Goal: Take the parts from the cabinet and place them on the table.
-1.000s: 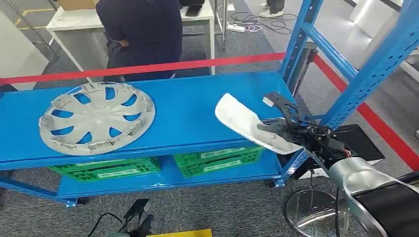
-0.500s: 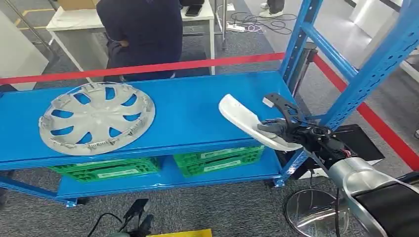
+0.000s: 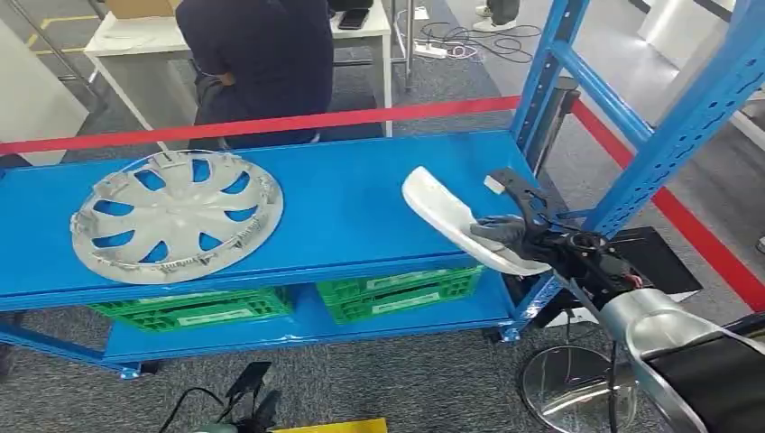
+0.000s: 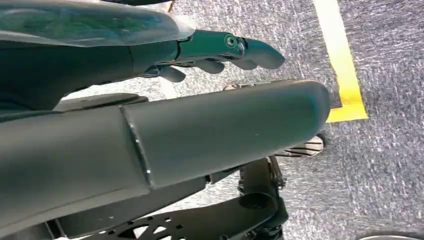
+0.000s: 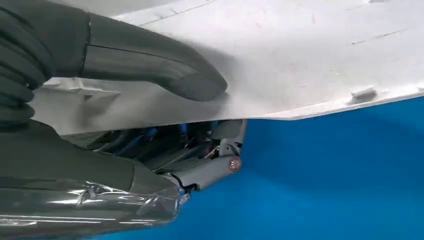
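1. I am holding a white panel (image 3: 460, 225) in my right hand (image 3: 519, 233), thumb pressed on its top face and the darker fingers (image 5: 200, 150) curled beneath it, as the right wrist view is showing.
2. The panel is hanging tilted over the right end of the blue shelf (image 3: 334, 207), its far end raised and pointing toward the shelf's middle; I cannot tell whether its lower edge is touching the shelf.
3. A grey hubcap (image 3: 178, 216) is lying flat on the shelf's left part, well apart from the panel.
4. Two green crates (image 3: 397, 290) are sitting on the lower level, under the shelf.
5. My left hand (image 4: 220, 52) is hanging low over grey carpet near a yellow tape line (image 4: 342, 60); its fingers are lying nearly straight and close together, gripping nothing that I can see.
6. A red tape (image 3: 271, 122) is stretching behind the shelf, and a person (image 3: 257, 63) in dark clothes is standing beyond it by a white bench (image 3: 144, 41).
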Robot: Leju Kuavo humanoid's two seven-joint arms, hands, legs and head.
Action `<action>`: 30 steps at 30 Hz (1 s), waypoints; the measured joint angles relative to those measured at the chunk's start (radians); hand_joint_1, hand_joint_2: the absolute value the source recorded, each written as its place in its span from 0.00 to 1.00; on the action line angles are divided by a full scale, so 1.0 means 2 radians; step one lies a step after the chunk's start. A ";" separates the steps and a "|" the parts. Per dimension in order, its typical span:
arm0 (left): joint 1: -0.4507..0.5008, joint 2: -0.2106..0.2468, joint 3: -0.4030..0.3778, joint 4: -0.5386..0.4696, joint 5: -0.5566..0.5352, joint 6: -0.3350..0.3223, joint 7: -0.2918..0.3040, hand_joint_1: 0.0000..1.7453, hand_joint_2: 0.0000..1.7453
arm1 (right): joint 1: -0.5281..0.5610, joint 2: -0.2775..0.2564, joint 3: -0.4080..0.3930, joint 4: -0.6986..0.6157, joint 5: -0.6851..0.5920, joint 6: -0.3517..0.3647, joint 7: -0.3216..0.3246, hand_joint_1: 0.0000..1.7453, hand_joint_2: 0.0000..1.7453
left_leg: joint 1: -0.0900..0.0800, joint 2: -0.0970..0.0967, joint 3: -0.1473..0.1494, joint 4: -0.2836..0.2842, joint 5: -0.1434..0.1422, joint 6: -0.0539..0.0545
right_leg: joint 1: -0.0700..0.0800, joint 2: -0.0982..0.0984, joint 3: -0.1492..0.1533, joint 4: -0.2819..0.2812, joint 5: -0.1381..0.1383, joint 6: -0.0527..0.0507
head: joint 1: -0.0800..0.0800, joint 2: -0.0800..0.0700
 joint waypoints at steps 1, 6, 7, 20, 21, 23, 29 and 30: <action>0.000 0.000 0.000 0.000 0.001 0.000 0.000 0.00 0.00 | 0.000 0.000 0.000 0.000 0.003 -0.012 -0.019 1.00 1.00 | 0.000 0.000 0.000 0.000 0.000 0.000 | 0.000 0.000 0.000 0.000 0.000 0.000 | 0.000 0.000; 0.004 0.000 0.000 0.000 0.001 0.002 -0.001 0.00 0.00 | -0.003 0.000 0.000 -0.006 -0.001 -0.038 -0.095 1.00 1.00 | 0.000 0.000 0.000 0.000 0.000 0.000 | 0.000 0.000 0.000 0.000 0.000 0.000 | 0.000 0.000; 0.004 0.000 0.000 0.000 0.001 0.002 -0.001 0.00 0.00 | -0.005 0.000 0.000 -0.007 -0.002 -0.039 -0.100 1.00 1.00 | 0.000 0.000 0.000 0.000 0.000 0.000 | 0.000 0.000 0.000 0.000 0.000 0.000 | 0.000 0.000; 0.006 0.000 0.000 0.000 0.001 0.003 0.000 0.00 0.00 | -0.029 0.025 0.000 -0.057 -0.006 -0.013 -0.185 1.00 1.00 | 0.000 0.000 -0.001 0.000 0.000 0.000 | 0.000 0.000 0.000 0.000 0.000 0.000 | 0.000 0.000; 0.006 0.000 0.000 0.000 0.001 0.003 0.000 0.00 0.00 | -0.031 0.030 0.001 -0.061 -0.006 -0.012 -0.186 1.00 1.00 | 0.000 0.000 -0.001 0.000 0.000 0.000 | 0.000 -0.001 0.000 0.000 0.000 0.000 | 0.000 0.000; 0.006 0.000 0.000 0.000 0.001 0.004 -0.001 0.00 0.00 | -0.033 0.038 0.002 -0.071 -0.006 -0.008 -0.191 1.00 1.00 | 0.000 -0.001 -0.001 0.000 0.000 0.000 | 0.000 -0.001 0.000 0.000 0.000 0.000 | 0.000 0.000; 0.008 0.002 0.000 0.000 0.001 0.004 -0.002 0.00 0.00 | -0.032 0.060 0.005 -0.096 -0.007 0.013 -0.204 1.00 1.00 | 0.000 -0.001 -0.001 0.000 0.000 0.000 | 0.000 -0.001 0.000 0.000 0.000 0.000 | 0.000 0.000; 0.008 0.002 0.000 0.000 0.000 0.003 -0.001 0.00 0.00 | -0.032 0.065 0.006 -0.099 -0.007 0.019 -0.205 1.00 1.00 | 0.000 -0.001 -0.001 0.000 0.000 0.000 | 0.000 -0.001 0.000 0.000 0.000 0.000 | 0.000 0.000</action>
